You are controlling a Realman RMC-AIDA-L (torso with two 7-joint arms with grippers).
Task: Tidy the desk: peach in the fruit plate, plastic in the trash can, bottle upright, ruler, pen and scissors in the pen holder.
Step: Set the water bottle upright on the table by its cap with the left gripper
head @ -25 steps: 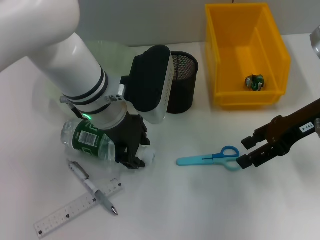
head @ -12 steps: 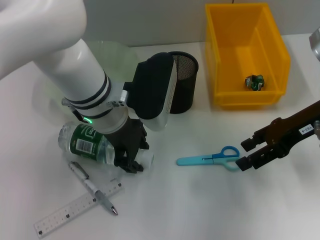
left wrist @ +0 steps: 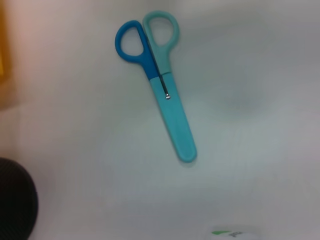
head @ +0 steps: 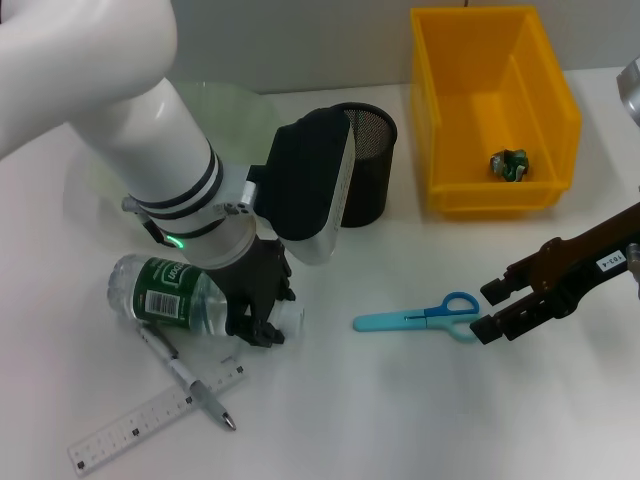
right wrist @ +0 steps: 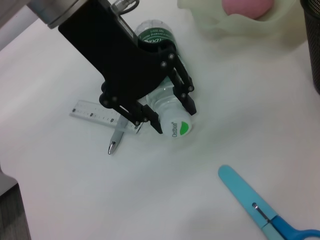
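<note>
Left gripper (head: pixel 262 322) reaches steeply down, its black fingers (right wrist: pixel 165 95) closed around the neck end of the lying bottle (head: pixel 170 295). Right gripper (head: pixel 488 308) is held low, well apart from the bottle, fingers spread and empty.

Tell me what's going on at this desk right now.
The robot is tidying up. Its left pincer is closed around the neck of the bottle, which lies on its side beside the pen and ruler. The right pincer hovers open by the handles of the scissors, not gripping them. The plastic is already in the yellow bin, and the peach sits in the plate. The holder waits nearby.
</note>
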